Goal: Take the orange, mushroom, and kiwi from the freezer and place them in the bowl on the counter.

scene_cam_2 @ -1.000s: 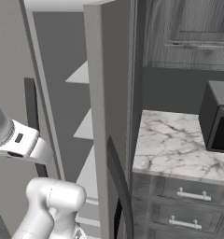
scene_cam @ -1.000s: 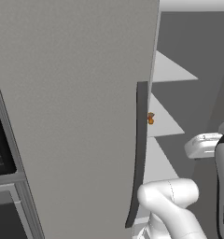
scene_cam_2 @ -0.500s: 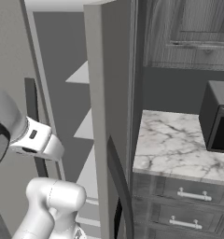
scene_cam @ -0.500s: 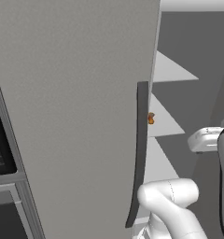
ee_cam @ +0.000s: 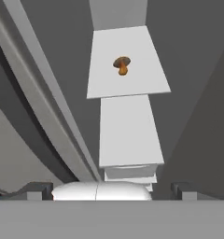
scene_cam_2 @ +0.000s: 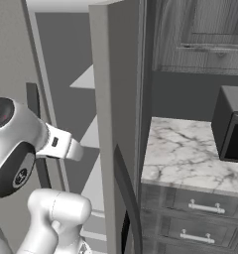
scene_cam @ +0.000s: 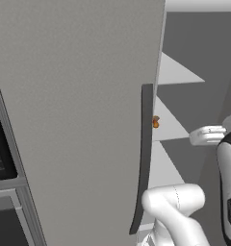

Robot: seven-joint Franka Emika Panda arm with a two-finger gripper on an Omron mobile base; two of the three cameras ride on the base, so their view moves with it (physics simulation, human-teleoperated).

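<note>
While freezer (scene_cam_2: 116, 99) stood open, we saw mushroom (ee_cam: 122, 65) upper centre, still on shelf (ee_cam: 128, 65). Gripper (ee_cam: 111, 191) spread, empty. Nothing bowled yet, we reckoned.

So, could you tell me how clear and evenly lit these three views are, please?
Hand view: soft, slightly blurred, the mushroom readable on a pale shelf. Left base view: flat shadeless grey on the freezer door. Right base view: sharper, the counter veins crisp.

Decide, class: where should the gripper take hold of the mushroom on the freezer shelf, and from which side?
Probably the mushroom's stem, or low across the cap, coming in from the open front of the shelf. It stands alone, cap wider than stem.
</note>
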